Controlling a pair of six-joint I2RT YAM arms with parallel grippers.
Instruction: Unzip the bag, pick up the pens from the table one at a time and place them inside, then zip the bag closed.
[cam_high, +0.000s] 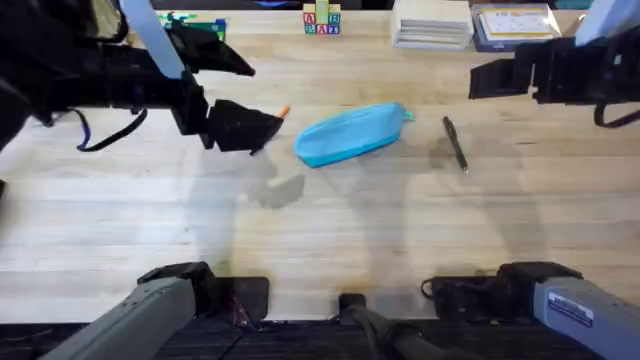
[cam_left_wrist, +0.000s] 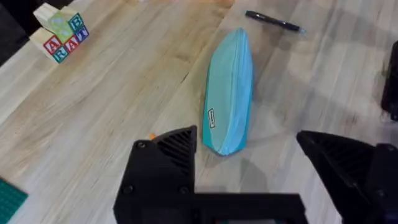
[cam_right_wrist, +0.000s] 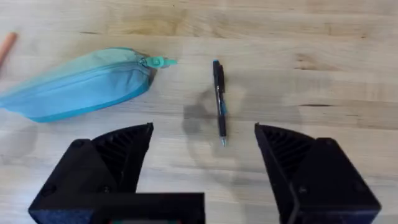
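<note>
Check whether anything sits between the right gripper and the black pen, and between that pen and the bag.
Nothing visible blocks either path. The right gripper is open above bare table, with the black pen lying just ahead of its fingers. Only bare wood separates the pen from the bag, whose zipper looks closed.

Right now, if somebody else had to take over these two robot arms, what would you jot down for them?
Left hand: open, holding nothing, above the table near the bag's closed end.
Right hand: open, holding nothing, hovering by the black pen.
Bag: lying flat, zipper shut, teal pull toward the black pen.
Orange pen: on the table, on the bag's far side from the black pen.
Done: nothing yet.
Left: unzip, load both pens singly, zip shut.
</note>
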